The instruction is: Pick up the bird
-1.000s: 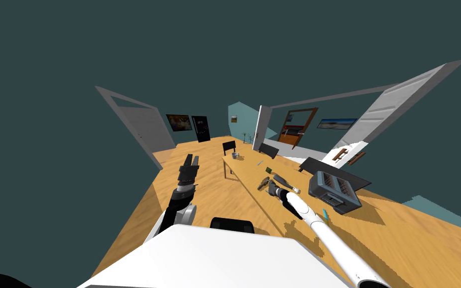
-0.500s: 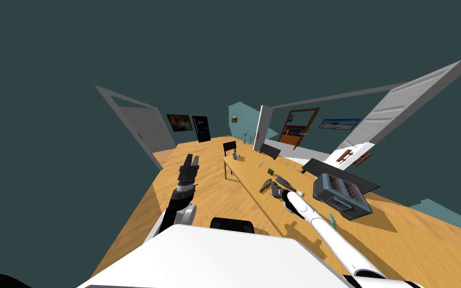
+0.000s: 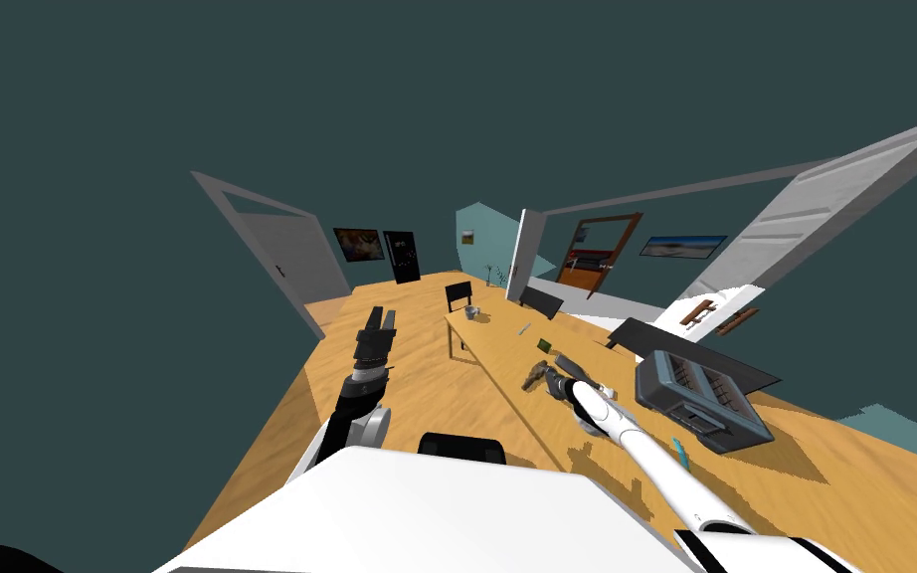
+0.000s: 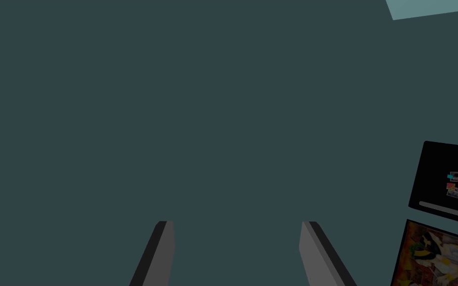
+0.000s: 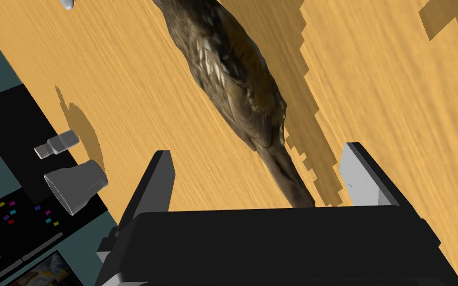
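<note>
A brown, speckled bird [image 5: 233, 69] lies on the wooden table [image 5: 397, 89]. Its thin tail reaches back between the fingers of my right gripper [image 5: 258, 156], which is open and not touching it. From the head view, the bird [image 3: 534, 375] is small on the long table [image 3: 491, 343], with my right gripper [image 3: 549, 383] just behind it at the end of the stretched white arm. My left gripper [image 3: 379, 320] is raised over the floor to the left of the table, and in its wrist view the left gripper [image 4: 235, 226] is open and holds nothing.
A dark grey toaster [image 3: 702, 398] stands on the table right of the arm. A dark bottle-like thing [image 3: 571, 366], a green item [image 3: 544, 345] and a cup [image 3: 470, 311] lie farther along. A black chair [image 3: 458, 292] is at the far end. A grey cup [image 5: 76, 188] is past the left finger.
The whole head view has drifted, so the toaster and table now sit farther right and lower. My right arm reaches from farther right, and its gripper stays at the bird. The left arm is unchanged.
</note>
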